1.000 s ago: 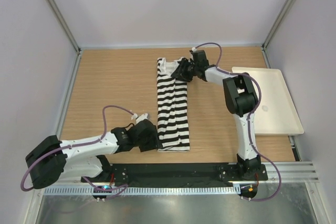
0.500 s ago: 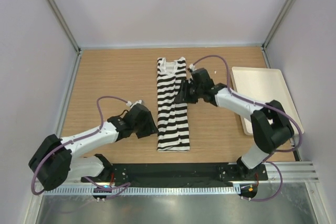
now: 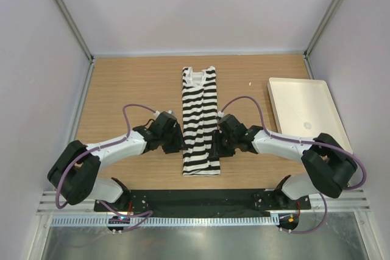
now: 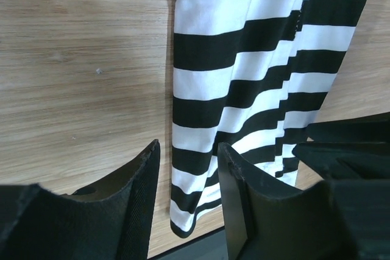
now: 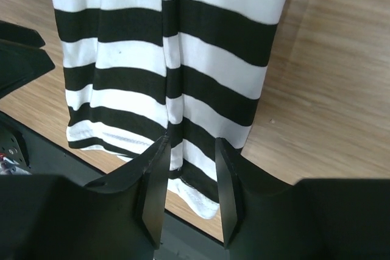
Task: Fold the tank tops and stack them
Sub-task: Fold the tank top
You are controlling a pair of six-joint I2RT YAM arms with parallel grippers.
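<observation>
One tank top (image 3: 200, 120), black and white striped, lies on the wooden table folded into a long narrow strip, neck end far. My left gripper (image 3: 177, 140) sits at the strip's left edge, near its lower half. In the left wrist view its jaws (image 4: 189, 153) stand open above the tank top's (image 4: 244, 59) left edge, pinching nothing. My right gripper (image 3: 216, 144) is opposite, at the strip's right edge. Seen from the right wrist, it (image 5: 190, 144) is open over the tank top's (image 5: 183, 28) hem area, with cloth showing between the fingers but not clamped.
A plain white tray (image 3: 304, 108) lies at the right side of the table. The black base plate (image 3: 201, 200) runs along the near edge just below the hem. Grey walls enclose the table on three sides.
My right gripper swung from the neck end down along the right edge to the lower half. My left gripper moved a little up along the strip's left edge. The tank top has not moved.
</observation>
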